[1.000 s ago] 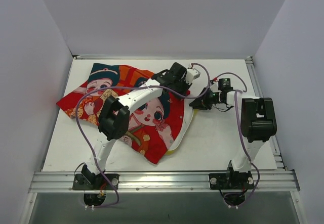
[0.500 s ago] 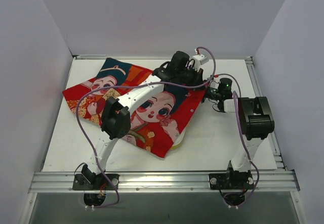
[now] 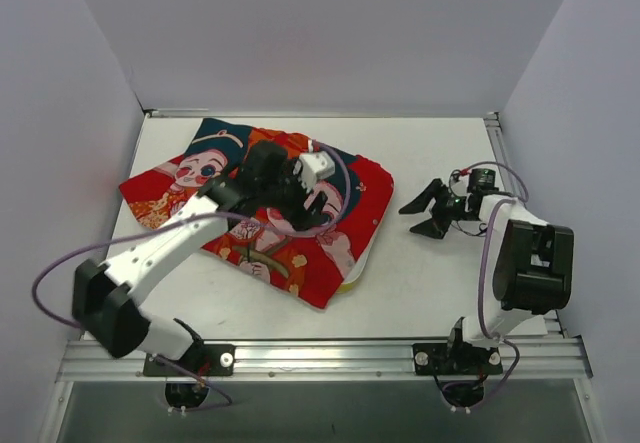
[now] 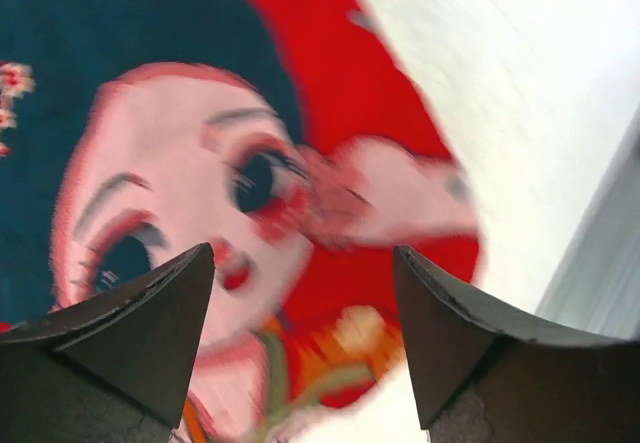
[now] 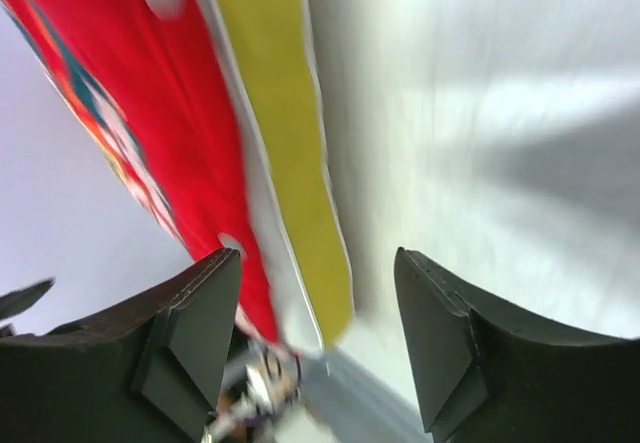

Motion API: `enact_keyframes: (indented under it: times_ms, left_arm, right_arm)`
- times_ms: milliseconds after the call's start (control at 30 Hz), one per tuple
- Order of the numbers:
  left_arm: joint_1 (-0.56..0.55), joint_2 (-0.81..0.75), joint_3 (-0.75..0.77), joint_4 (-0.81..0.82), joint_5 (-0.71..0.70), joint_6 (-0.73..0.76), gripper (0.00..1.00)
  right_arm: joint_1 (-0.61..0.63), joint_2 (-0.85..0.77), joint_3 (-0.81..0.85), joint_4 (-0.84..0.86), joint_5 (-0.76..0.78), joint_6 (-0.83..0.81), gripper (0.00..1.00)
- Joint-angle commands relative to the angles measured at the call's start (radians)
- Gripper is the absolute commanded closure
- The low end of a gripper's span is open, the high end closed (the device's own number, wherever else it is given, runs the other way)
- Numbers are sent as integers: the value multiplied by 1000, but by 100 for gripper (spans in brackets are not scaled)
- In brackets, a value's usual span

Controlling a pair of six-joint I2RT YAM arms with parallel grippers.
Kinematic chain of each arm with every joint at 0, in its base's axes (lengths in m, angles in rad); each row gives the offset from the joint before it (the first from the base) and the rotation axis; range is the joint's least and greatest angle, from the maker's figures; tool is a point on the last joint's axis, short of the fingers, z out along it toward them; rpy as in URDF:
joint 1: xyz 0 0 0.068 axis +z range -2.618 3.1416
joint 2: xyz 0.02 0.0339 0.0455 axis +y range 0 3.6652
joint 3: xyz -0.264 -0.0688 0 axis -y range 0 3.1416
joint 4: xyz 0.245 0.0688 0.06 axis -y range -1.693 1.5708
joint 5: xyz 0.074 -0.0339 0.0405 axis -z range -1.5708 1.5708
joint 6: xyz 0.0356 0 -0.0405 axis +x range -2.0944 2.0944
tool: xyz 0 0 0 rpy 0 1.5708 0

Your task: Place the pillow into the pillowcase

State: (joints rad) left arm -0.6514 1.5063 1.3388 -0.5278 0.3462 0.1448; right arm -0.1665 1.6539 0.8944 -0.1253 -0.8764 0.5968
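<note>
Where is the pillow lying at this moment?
The pillow lies left of centre on the table in the top view, almost wholly covered by the red pillowcase; only its cream-and-yellow edge shows, on the side facing the right gripper.

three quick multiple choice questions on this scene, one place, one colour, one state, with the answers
1. Where are the right fingers? A over bare table right of the pillowcase B resting on the pillowcase C against the back wall
2. What colour is the pillow edge showing beside the pillowcase? A blue B yellow C green
3. How are the left fingers? A shut on the pillowcase B shut on the pillow C open, empty
Answers: 1 A, the top view shows them clear of the cloth; 2 B, a yellow band runs along the red cloth; 3 C, the printed face shows between them.
</note>
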Motion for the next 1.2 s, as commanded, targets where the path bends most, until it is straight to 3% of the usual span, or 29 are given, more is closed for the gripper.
enact_keyframes:
  times_ms: [0, 133, 267, 500, 533, 600, 633, 667, 700, 767, 867, 1000, 1167]
  left_arm:
    - [-214, -219, -215, -87, -93, 142, 18]
    - [-398, -242, -315, -109, -215, 43, 16]
    - [-447, -100, -323, -89, -335, -40, 16]
    - [-479, 87, -325, 86, -483, -21, 15]
    - [-479, 118, -319, 95, -505, -19, 16]
    - [-479, 189, -294, 98, -497, -10, 33]
    - [-476, 198, -290, 104, -439, -2, 43]
    - [-478, 193, -288, 112, -390, 4, 67]
    - [-475, 181, -279, 121, -316, 25, 80]
    - [-475, 135, -250, 138, -115, 53, 100]
    - [-472, 82, -127, 181, 91, 75, 100]
    - [-467, 121, 72, 190, 269, 42, 100]
    - [-378, 175, 76, 138, 292, -5, 100]
  right_arm:
    - [128, -69, -95, -240, -91, -138, 36]
    - [293, -85, -132, -172, -94, -121, 30]
    - [358, 22, -91, -117, -116, -85, 38]
    - [397, 136, -58, -15, -165, -31, 63]
    - [398, 139, -61, 2, -173, -13, 73]
    - [401, 139, -68, 38, -187, 0, 80]
    - [401, 139, -69, 49, -194, 6, 88]
    - [401, 135, -69, 58, -199, 20, 91]
    - [400, 136, -69, 85, -203, 34, 99]
    - [404, 130, -78, 118, -220, 88, 100]
    - [420, 113, -117, 249, -227, 178, 100]
    - [456, 106, -138, 378, -223, 309, 100]
    - [443, 73, -141, 378, -226, 321, 100]
